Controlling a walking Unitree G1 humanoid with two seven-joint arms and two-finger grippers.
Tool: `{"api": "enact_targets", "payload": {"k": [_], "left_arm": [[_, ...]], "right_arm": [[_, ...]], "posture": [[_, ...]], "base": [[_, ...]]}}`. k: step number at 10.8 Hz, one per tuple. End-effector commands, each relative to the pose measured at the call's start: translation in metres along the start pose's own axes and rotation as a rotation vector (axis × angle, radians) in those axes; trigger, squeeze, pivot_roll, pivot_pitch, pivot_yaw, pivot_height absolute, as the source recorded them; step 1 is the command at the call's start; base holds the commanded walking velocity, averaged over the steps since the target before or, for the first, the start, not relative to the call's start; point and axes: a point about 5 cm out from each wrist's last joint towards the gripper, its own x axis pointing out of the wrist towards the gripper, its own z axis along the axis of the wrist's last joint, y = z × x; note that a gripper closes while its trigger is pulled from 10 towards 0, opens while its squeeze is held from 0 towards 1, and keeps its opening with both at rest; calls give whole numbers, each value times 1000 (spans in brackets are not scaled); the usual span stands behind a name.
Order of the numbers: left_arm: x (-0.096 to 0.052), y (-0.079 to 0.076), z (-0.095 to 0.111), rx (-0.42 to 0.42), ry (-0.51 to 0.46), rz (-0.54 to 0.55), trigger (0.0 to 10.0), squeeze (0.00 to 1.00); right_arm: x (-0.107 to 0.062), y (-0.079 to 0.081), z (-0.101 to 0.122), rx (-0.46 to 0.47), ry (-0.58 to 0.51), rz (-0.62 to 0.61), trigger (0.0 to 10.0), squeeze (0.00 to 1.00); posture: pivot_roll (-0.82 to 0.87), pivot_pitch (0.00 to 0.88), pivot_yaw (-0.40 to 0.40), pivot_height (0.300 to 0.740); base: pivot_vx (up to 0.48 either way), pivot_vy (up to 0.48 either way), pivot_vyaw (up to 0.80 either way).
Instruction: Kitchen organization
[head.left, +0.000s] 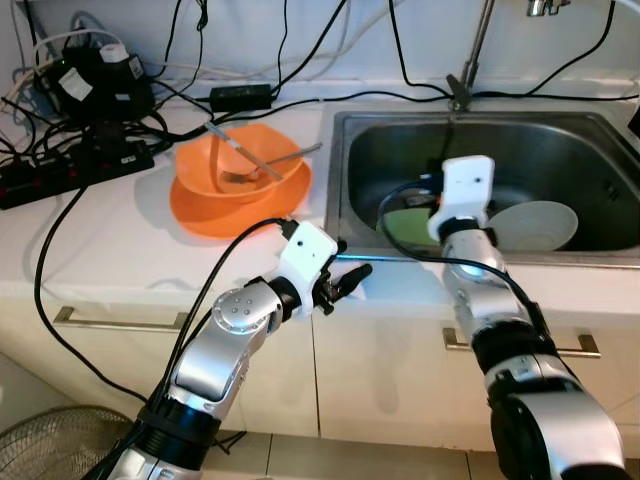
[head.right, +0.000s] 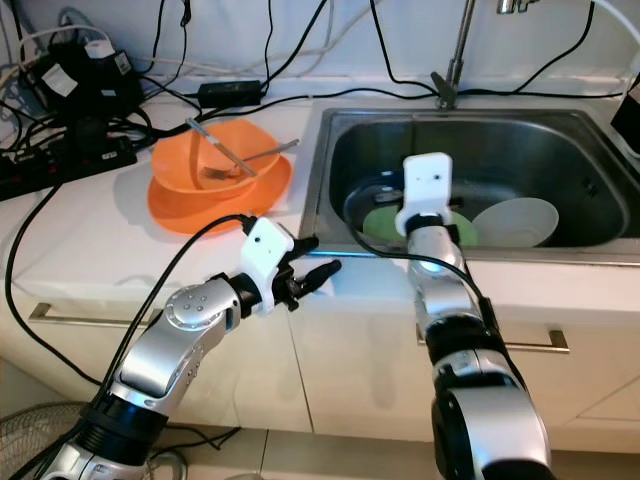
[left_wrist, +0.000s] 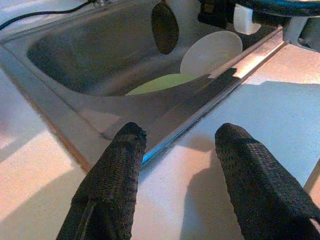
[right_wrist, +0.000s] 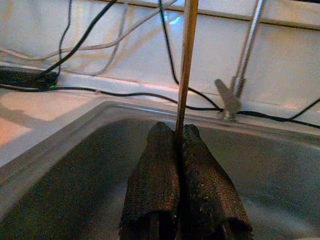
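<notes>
A long-handled spoon is being pinched between the closed black fingers of the right gripper (right_wrist: 181, 150), which is being held over the stainless steel sink (head.left: 370, 170). A round white plate (head.left: 535, 226) and a pale green plate (head.left: 408, 225) are lying in the basin. The left gripper (left_wrist: 180, 145) is being held spread wide above the white counter edge (left_wrist: 250, 115), just beside the sink rim. An orange plastic bowl (head.left: 215, 215) with metal utensils (head.left: 250, 160) and tangled black cables (head.left: 90, 100) are sitting behind.

1. My left arm (head.left: 225, 340) is glossy silver, with a round screwed joint cap and a black cuff lower down
2. A white block sits at each wrist; black cables loop along both arms
3. My right arm (head.left: 500, 330) is silver with black bands
4. My gripper fingers (left_wrist: 115, 190) are black, with a rough woven-looking texture
</notes>
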Motion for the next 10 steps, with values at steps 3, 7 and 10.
{"api": "enact_targets", "payload": {"k": [3, 7, 10], "left_arm": [[-1, 0, -2, 10, 29, -6, 10000, 0], [0, 0, -3, 16, 35, -7, 10000, 0], [1, -3, -2, 19, 34, -18, 10000, 0]], "right_arm": [[4, 6, 4, 1, -14, 28, 10000, 365], [3, 7, 0, -1, -3, 25, 10000, 792], [5, 6, 2, -12, -14, 25, 10000, 839]], "posture": [[73, 0, 72, 740], [75, 0, 71, 740], [71, 0, 72, 740]], "base": [[0, 0, 0], [0, 0, 0], [0, 0, 0]]}}
